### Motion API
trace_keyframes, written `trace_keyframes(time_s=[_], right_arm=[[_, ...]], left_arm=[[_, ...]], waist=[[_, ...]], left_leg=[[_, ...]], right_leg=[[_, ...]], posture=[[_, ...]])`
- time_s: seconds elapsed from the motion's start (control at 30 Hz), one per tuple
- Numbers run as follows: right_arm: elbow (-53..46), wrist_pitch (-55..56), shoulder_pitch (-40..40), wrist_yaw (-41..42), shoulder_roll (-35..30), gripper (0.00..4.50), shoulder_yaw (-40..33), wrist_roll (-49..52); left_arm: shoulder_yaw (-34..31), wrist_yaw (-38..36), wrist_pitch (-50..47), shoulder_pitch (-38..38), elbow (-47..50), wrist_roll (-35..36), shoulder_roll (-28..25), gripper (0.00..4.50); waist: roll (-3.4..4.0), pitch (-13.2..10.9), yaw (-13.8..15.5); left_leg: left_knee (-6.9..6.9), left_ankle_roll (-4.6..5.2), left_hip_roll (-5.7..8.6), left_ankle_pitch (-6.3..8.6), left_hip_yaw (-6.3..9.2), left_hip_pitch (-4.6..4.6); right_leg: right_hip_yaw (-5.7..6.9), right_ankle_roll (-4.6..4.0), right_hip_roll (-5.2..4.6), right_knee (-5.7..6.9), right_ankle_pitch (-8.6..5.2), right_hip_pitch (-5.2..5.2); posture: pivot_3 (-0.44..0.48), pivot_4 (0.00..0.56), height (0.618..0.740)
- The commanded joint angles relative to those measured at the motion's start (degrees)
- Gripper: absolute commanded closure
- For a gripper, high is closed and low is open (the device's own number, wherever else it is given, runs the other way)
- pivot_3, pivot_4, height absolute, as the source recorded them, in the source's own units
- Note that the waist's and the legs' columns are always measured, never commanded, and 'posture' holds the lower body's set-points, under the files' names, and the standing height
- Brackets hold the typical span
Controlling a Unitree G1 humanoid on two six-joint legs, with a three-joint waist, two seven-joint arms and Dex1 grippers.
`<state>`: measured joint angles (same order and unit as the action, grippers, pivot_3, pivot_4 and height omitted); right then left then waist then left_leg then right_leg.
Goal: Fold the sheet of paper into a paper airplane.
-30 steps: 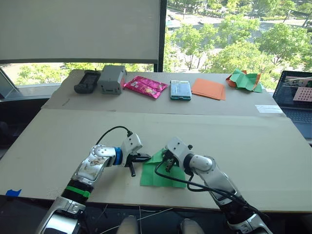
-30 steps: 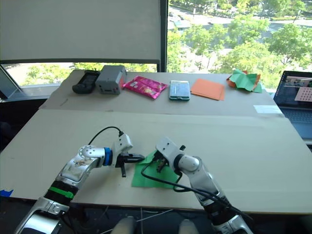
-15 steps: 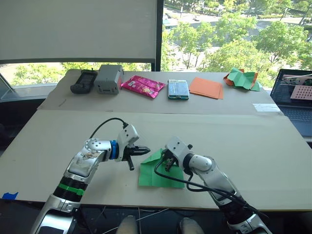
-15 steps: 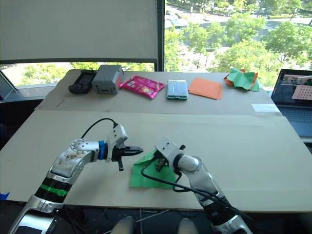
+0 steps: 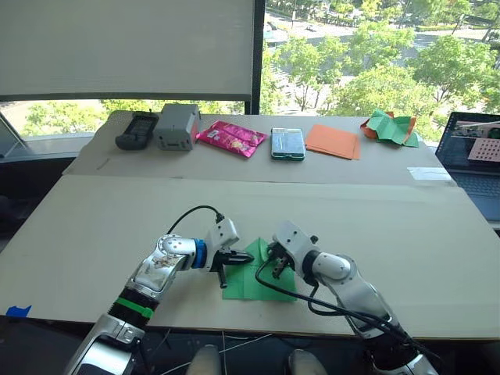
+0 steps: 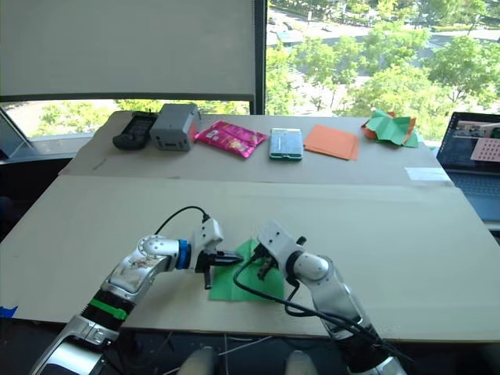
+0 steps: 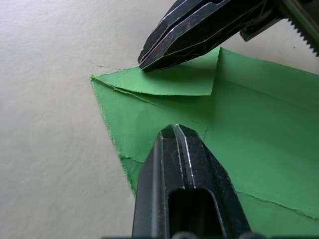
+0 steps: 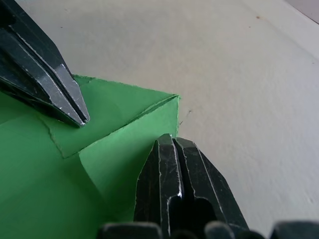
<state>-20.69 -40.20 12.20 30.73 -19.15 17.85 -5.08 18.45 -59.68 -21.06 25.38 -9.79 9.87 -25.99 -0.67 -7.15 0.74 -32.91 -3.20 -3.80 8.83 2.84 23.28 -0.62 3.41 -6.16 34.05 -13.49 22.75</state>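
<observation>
Creased green sheet of paper [image 5: 262,273], corners folded

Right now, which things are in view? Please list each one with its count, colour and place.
sheet of paper: one, bright green, near edge of the table, two corners folded over
table: one, beige, in front of the window
controller: one, black, far left of the back row
box: one, grey, beside the controller
packet: one, pink, right of the box
case: one, teal, middle of the back row
flat sheets: orange, count unclear, right of the case
paper heap: one, green and orange, far right
laptop: one, dark, right edge
left gripper: jaws shut, at the paper's left side
right gripper: jaws shut, over the paper
</observation>
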Motion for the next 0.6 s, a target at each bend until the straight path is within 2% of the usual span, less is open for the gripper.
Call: trace_keyframes(time_s=[0.03, 0.27, 0.5, 0.6], right_arm=[[-10.59, -2.39, -2.92, 2.81, -1.94, 4.50, -4.93, 5.25], [-26.80, -7.11, -16.91, 13.21, -11.62, 4.50, -14.41, 19.43], [-30.70, -7.67, -26.39, 14.77, -17.37, 4.50, -13.83, 24.91], [-29.01, -6.68, -28.18, 12.61, -18.98, 4.50, -11.41, 22.50]], left_arm=[[1.69, 0.47, 0.30, -0.85, -3.22, -2.91, -0.36, 4.49], [1.70, 0.45, 0.44, -1.07, -3.68, -2.97, 0.07, 4.49], [1.96, 0.12, 0.11, -1.37, -3.14, -2.97, 0.13, 4.49], [1.97, 0.06, -0.12, -1.51, -2.80, -2.88, -0.01, 4.49]], waist=[[0.00, 0.00, -0.04], [-0.05, -0.03, -0.03], [-0.17, -0.23, -0.41], [-0.13, -0.21, -0.47]], left_leg=[[0.00, 0.00, -0.01, 0.00, 0.00, -0.02], [-0.02, -0.02, 0.00, 0.02, -0.01, -0.07], [-0.05, -0.05, 0.03, 0.03, 0.00, -0.16], [-0.06, -0.05, 0.00, 0.04, 0.02, -0.08]], right_leg=[[0.00, 0.00, 0.00, 0.00, 0.00, -0.01], [0.01, 0.01, -0.07, -0.06, -0.01, -0.10], [0.25, 0.01, -0.33, -0.37, -0.02, -0.11], [0.52, 0.01, -0.49, -0.72, -0.02, -0.14]], posture=[[0.000, 0.150, 0.706], [0.000, 0.150, 0.706], [0.000, 0.150, 0.706], [0.000, 0.150, 0.706]])
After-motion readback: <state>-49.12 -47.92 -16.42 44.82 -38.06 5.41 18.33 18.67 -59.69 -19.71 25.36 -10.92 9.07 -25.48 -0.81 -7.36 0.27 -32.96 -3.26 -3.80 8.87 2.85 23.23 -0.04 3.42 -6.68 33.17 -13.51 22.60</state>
